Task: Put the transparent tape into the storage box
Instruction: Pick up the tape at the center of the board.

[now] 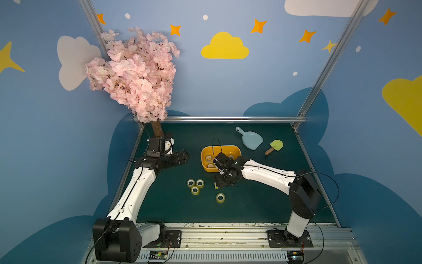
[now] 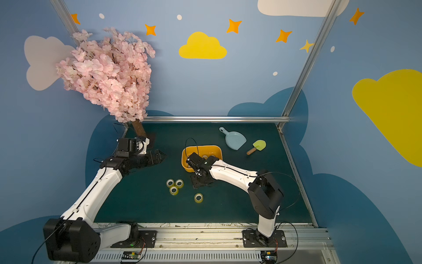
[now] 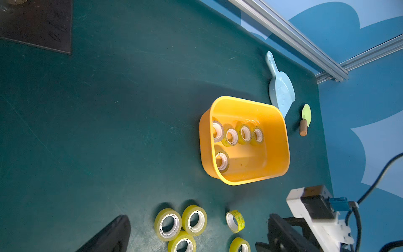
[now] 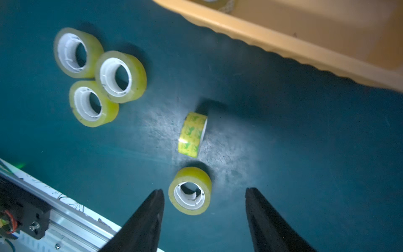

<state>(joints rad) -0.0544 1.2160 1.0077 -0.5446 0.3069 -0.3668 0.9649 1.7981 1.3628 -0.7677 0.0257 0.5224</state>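
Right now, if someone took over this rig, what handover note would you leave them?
Left tool: nothing seen in it, resting near the tree; open or shut unclear.
Right tool: open, empty, above the table beside the storage box.
Done: five tape rolls lie in the box.
To do: five on the table: three clustered rolls, one flat roll nearest the right tool, and one patterned roll standing on edge between that roll and the box.
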